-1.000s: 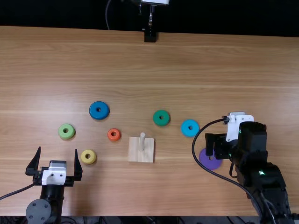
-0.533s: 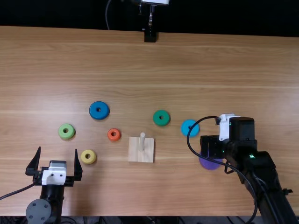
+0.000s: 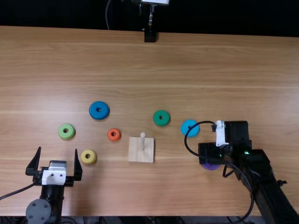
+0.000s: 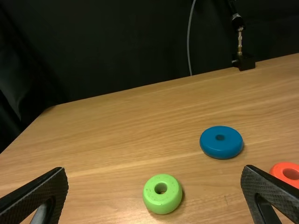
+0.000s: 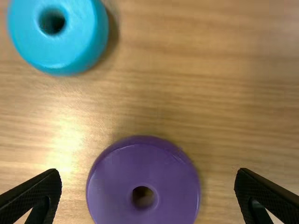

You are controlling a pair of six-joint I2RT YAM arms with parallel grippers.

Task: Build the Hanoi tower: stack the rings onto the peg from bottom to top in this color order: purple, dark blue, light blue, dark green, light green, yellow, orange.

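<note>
One upright, round-topped wooden peg (image 3: 142,141) rises from one square block (image 3: 141,157) of pale wood on the brown, fine-grained counter (image 3: 154,65). Seven rings lie flat around it, one of each color, all smooth and round-edged with a single round hole.

The purple ring (image 5: 143,170) is to the right of the block and slightly nearer; it is a broad, shiny disc (a faint line curves along its rim, like a scuff). The light blue ring (image 3: 189,132) is right and farther out, and the dark green ring (image 3: 161,122) sits between those directions, closer to the block on its far right. The small orange ring (image 3: 114,139) is just left of the block and a little farther. The dark blue ring (image 3: 99,115) is left and farther still, the yellow ring (image 3: 92,158) is plainly left, and the chunky light green ring (image 3: 66,136) is well left and a bit farther.

The right gripper (image 3: 208,153), right of the block, is above the purple ring, its ridged black fingers spread wide to either side and clasping nothing. The left gripper (image 3: 58,149), well left of the block, is likewise released, its two fingers far apart.
</note>
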